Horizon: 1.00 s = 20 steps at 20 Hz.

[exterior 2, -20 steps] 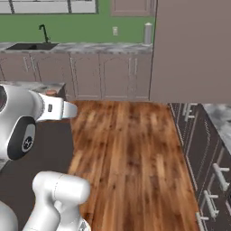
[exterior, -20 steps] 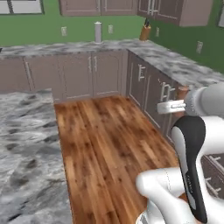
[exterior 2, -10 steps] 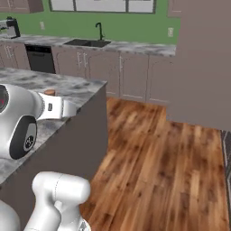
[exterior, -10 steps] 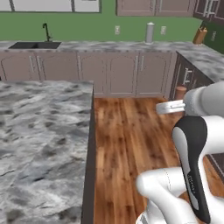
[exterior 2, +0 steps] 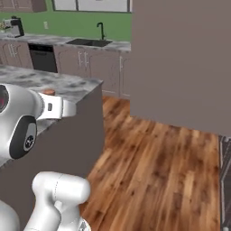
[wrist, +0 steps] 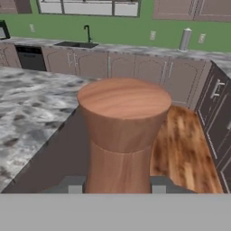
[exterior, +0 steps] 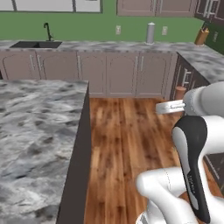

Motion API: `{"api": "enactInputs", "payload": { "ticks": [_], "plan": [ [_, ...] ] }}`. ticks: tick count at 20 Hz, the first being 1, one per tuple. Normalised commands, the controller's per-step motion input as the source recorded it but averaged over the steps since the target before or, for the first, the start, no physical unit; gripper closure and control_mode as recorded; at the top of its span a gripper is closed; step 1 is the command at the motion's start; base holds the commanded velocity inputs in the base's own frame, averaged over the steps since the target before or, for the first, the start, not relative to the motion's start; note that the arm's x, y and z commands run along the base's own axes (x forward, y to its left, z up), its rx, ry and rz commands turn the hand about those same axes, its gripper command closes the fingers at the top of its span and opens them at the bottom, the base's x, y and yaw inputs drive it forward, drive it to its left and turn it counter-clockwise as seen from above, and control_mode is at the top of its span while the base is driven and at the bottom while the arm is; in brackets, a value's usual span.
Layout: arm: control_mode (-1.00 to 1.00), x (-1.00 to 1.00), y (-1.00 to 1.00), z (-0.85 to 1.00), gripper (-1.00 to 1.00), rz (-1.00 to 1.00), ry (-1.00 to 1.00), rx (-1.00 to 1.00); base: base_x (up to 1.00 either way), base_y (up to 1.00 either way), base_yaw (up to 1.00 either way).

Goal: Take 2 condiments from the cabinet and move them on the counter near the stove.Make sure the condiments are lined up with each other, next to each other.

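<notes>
My gripper (wrist: pixel 116 188) is shut on a condiment (wrist: pixel 122 131), a reddish-brown wooden mill-shaped bottle with a wide flat top. It stands upright between the two dark fingertips (wrist: pixel 74 186) in the hand view. Its top also peeks out beside my white hand as a small brown shape, the condiment (exterior: pixel 180 92) in the left base view and the condiment (exterior 2: pixel 47 92) in the right base view. The tall taupe cabinet (exterior 2: pixel 180 63) shows its plain side at the right. A marble counter (exterior: pixel 35 131) spreads to the left. The stove is out of view.
A back counter along the green wall carries a sink with a black faucet (exterior: pixel 46 33), a steel canister (exterior: pixel 150 33) and a knife block (exterior: pixel 201 37). A black dishwasher (exterior 2: pixel 43 56) sits under it. Open wooden floor (exterior: pixel 127 131) runs between island and cabinets.
The whole scene has slid across both base views, so the base has turned and the cameras with it. The hand keeps the same place relative to the base, still holding the bottle.
</notes>
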Motion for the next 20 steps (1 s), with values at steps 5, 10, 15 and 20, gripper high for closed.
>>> {"api": "enactInputs", "payload": {
  "ticks": [5, 10, 15, 20],
  "plan": [
    [1.0, 0.0, 0.0, 0.0, 1.0, 0.0, 0.0, 0.0, 0.5, -0.39, 0.07],
    [1.0, 0.0, 0.0, 0.0, 1.0, 0.0, 0.0, 0.0, 0.83, 0.0, 0.02],
    [1.0, 0.0, 0.0, 0.0, 1.0, 0.0, 0.0, 0.0, 0.73, -0.14, 0.0],
    [1.0, 0.0, 0.0, 0.0, 1.0, 0.0, 0.0, 0.0, 0.86, -0.11, 0.01]
  ]
}}
